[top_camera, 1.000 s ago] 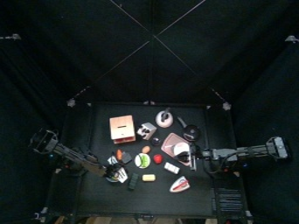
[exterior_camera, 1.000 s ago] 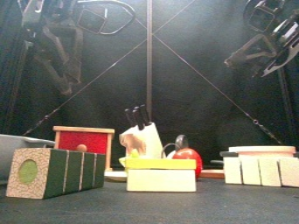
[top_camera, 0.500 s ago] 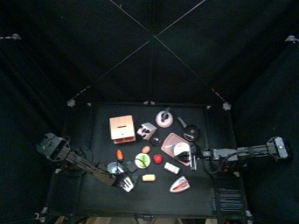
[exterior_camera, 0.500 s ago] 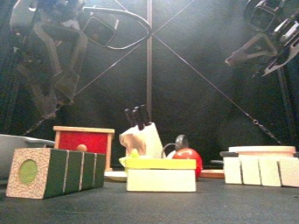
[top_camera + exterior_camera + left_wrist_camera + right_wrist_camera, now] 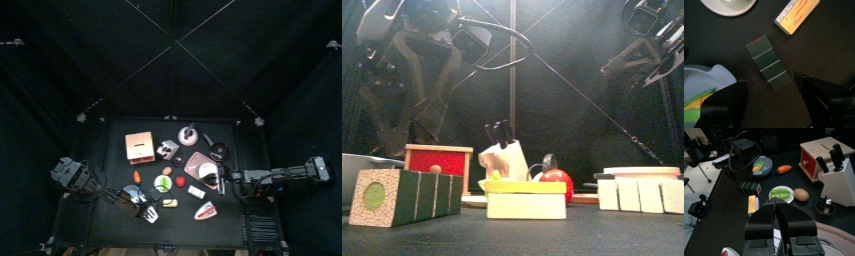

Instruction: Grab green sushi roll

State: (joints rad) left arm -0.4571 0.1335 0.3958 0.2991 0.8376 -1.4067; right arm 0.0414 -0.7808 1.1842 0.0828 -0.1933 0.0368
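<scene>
The green sushi roll (image 5: 767,62) is a short dark green block with pale lines across it, lying flat on the black table. My left gripper (image 5: 773,83) hovers right over it, jaws open wide, one on each side of the roll's near end, not touching it. In the front view the green sushi roll (image 5: 402,197) stands large at the front left, and from the right wrist the green sushi roll (image 5: 749,187) shows past the plate. My right gripper (image 5: 777,208) rests shut at the table's right side, holding nothing.
A pale blue bowl (image 5: 707,85) of green-and-yellow food lies close beside the roll. A white dish (image 5: 727,6) and a yellow-orange piece (image 5: 797,15) are just beyond. A red box (image 5: 140,147), a knife block (image 5: 841,183) and a plate with a bright green oval (image 5: 782,193) crowd the middle.
My left arm has swung toward the table's front and come down over the roll, and its jaws have opened wider. The right arm has stayed still.
</scene>
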